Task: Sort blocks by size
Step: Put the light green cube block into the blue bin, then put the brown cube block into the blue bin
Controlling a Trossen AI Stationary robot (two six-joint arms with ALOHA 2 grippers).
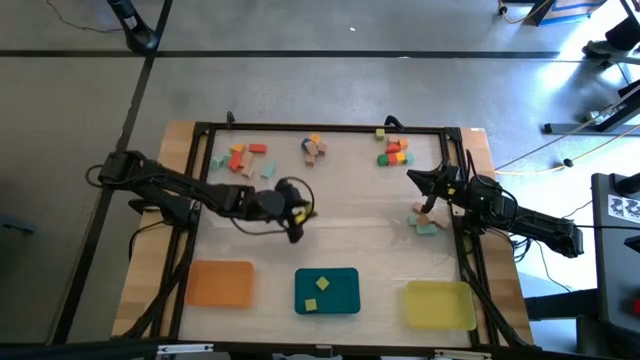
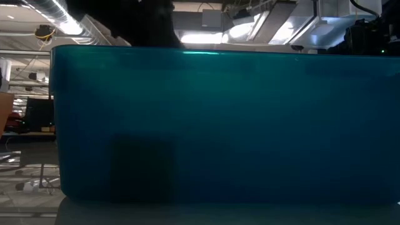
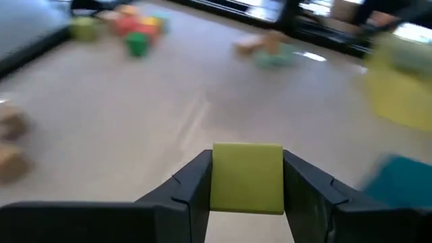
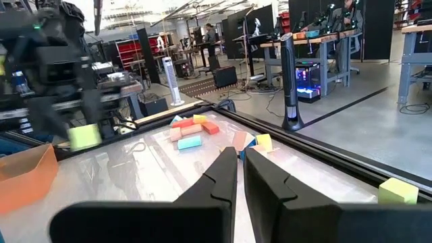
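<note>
Left gripper: out over mid-table [image 1: 296, 222], jaws part-way open and clamped on a yellow-green block [image 3: 247, 177]; the block sits square between the two fingers, clear of the surface.
Right gripper: parked at the right edge [image 1: 420, 182], fingers pressed together, nothing in them.
Block in hand: hanging above bare table, between the far clusters and the near trays.
Likely step: carrying it to a tray, by my reading; which tray I can't call from here.
Trays: three along the near edge, orange tray [image 1: 219, 283], teal tray [image 1: 350, 294], yellow tray [image 1: 440, 304].
Already sorted: two yellowish blocks [image 1: 317, 294] in the teal one; the orange and yellow look bare.
Left on the table: four loose groups, a far-left cluster [image 1: 245, 159] of about eight, a far-middle cluster [image 1: 314, 147] of about four, a far-right cluster [image 1: 394, 152] of about six, and five or so by the right gripper [image 1: 424, 220]. Counts are rough, pieces overlap.
Risk one: the grip covers only the block's side faces, so a quick swing could twist it loose and drop it short of the tray.
Risk two: releasing too high, and the block bounces over the shallow rim.
Risk three: picking the wrong tray, which spoils the size sort.
Low view: blocked by the teal tray's wall, no help.
</note>
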